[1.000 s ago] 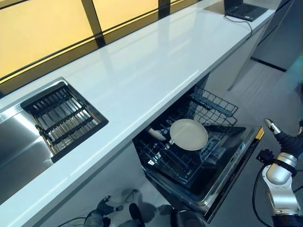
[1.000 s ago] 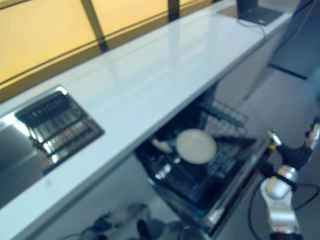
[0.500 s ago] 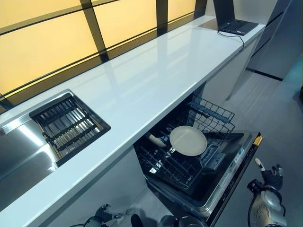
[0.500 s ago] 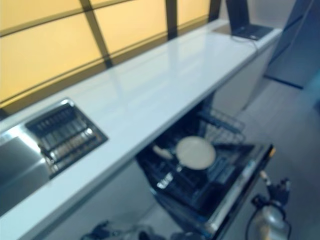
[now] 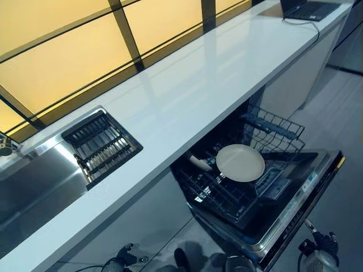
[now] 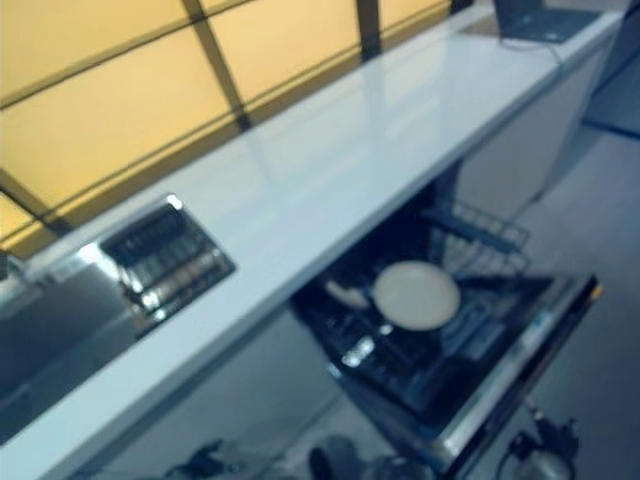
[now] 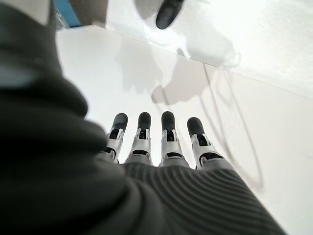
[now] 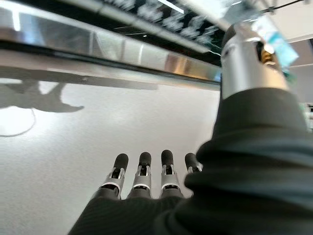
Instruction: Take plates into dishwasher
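With both arms hanging low, nothing held. Nearest, left hand (image 7: 161, 147) seen over bare floor (image 7: 274, 147), fingers straight, slightly apart, empty. Right hand (image 8: 146, 181) likewise relaxed above floor, fingers straight and apart, just beside the edge of the open dishwasher door (image 5: 300, 195), lower right.

Beyond the hands: dishwasher (image 5: 249, 226) open below the counter, lower rack (image 5: 215, 195) pulled out over the door. One round pale plate (image 5: 240, 162) already lying flat across the rack wires, not slotted upright between the tines. Small pale item (image 5: 199, 163) just left of it in the rack, type not determinable. Second wire basket (image 5: 272, 124) further in, to the right.

Farther: long white counter (image 5: 187, 96), no plates visible on it. Drainer grid (image 5: 101, 145) and steel sink (image 5: 34, 181) at left. Laptop (image 5: 306, 8) at far right end.

Judged status: plate loaded, hands idle.

Risks: flat plate may slide or rattle when rack is pushed in, cause being no tine support; right hand close to the door edge may strike it on rising; no further plates in sight
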Motion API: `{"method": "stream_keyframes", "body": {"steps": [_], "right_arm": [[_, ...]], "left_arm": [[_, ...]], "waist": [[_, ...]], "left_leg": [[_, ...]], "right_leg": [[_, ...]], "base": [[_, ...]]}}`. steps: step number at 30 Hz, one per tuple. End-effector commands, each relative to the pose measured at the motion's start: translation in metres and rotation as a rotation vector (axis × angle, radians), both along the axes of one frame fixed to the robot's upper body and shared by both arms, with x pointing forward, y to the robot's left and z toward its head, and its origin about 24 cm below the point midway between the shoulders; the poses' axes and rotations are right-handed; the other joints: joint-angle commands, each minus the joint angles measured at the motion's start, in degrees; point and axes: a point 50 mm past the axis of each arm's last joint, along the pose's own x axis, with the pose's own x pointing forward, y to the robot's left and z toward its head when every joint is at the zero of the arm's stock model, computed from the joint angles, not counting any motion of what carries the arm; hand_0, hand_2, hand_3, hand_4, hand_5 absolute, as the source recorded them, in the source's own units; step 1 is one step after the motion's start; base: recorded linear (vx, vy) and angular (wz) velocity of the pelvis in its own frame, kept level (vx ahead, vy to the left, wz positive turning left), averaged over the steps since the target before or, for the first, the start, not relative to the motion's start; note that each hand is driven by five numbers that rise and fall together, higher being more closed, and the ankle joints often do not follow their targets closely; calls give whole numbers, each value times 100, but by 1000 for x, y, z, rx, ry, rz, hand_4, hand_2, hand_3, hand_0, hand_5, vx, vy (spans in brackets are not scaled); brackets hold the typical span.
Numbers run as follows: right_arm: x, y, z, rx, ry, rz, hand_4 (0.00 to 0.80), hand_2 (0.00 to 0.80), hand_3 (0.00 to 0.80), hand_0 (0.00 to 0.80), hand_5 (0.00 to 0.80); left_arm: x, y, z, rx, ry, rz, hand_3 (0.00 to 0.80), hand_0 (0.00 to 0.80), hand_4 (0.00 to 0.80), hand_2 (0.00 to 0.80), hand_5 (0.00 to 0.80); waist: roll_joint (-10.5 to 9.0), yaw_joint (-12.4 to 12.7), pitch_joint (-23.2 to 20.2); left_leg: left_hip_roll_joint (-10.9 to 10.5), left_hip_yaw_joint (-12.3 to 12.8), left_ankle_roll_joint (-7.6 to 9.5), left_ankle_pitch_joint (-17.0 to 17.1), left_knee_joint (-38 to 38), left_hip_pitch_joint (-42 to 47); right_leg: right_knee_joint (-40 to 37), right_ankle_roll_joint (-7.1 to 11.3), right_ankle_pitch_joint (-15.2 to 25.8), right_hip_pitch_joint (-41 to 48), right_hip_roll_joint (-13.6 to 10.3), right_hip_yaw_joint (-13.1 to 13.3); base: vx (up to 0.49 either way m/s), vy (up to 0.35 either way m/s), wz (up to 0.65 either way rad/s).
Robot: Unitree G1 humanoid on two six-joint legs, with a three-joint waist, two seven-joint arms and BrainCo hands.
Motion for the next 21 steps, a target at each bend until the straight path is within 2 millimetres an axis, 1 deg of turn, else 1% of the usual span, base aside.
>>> {"method": "stream_keyframes", "body": {"steps": [1,2,5,9,10,12,13,15,18,19,20,21], "right_arm": [[27,-20,30,-45,-145,-6,0,0,0,0,0],[31,-19,32,-44,-161,14,0,0,0,0,0],[50,-6,37,-25,-238,155,0,0,0,0,0],[66,15,36,-3,-266,348,0,0,0,0,0],[70,20,36,7,-273,400,0,0,0,0,0],[74,27,37,19,-285,464,0,0,0,0,0],[83,38,39,42,-305,545,0,0,0,0,0],[87,45,39,63,-316,594,0,0,0,0,0],[95,63,39,104,-334,703,0,0,0,0,0],[98,74,38,125,-328,762,0,0,0,0,0],[99,77,37,129,-327,777,0,0,0,0,0],[101,83,37,141,-325,813,0,0,0,0,0]], "left_arm": [[33,-8,12,-38,-114,-3,0,0,0,0,0],[32,-10,12,-42,-118,-2,0,0,0,0,0],[31,-15,11,-60,-131,9,0,0,0,0,0],[25,-17,9,-71,-126,16,0,0,0,0,0],[24,-19,9,-75,-122,14,0,0,0,0,0],[23,-19,8,-79,-120,13,0,0,0,0,0],[22,-21,9,-87,-120,11,0,0,0,0,0],[21,-21,8,-90,-118,11,0,0,0,0,0],[20,-22,8,-92,-111,10,0,0,0,0,0],[20,-23,8,-94,-110,8,0,0,0,0,0],[20,-23,8,-94,-109,7,0,0,0,0,0],[20,-23,8,-95,-103,1,0,0,0,0,0]], "waist": [[-62,23,368],[-34,16,400],[67,-31,556],[101,-49,627],[82,-39,630],[69,-27,625],[47,-4,631],[25,8,626],[-48,46,612],[-86,69,595],[-95,74,592],[-120,94,587]], "left_leg": [[117,-281,-431,-20,390,-188],[118,-286,-443,10,394,-205],[106,-271,-486,143,358,-272],[144,-180,-517,277,194,-217],[139,-216,-571,269,201,-177],[149,-209,-565,279,191,-152],[167,-175,-561,266,229,-134],[185,-158,-569,269,262,-125],[230,-122,-597,275,325,-72],[263,-104,-610,294,361,-53],[268,-102,-612,298,369,-47],[283,-101,-617,305,400,-26]], "right_leg": [[-391,-558,-183,413,18,-472],[-338,-571,-205,372,4,-470],[-88,-623,-294,138,-54,-455],[44,-661,-368,39,-37,-470],[35,-635,-388,70,-27,-413],[53,-643,-402,66,-20,-427],[103,-661,-433,49,-28,-473],[118,-668,-450,54,-31,-505],[108,-666,-459,127,-30,-580],[117,-670,-468,170,-34,-620],[120,-670,-469,180,-35,-627],[144,-673,-472,212,-41,-646]], "base": [[-85,-55,12],[-104,-71,9],[-106,-79,6],[-42,-90,-6],[9,-81,-9],[-2,-66,-7],[-21,-59,-8],[-8,-46,-12],[13,-45,-11],[26,-39,-10],[36,-40,-12],[25,-21,-9]]}}
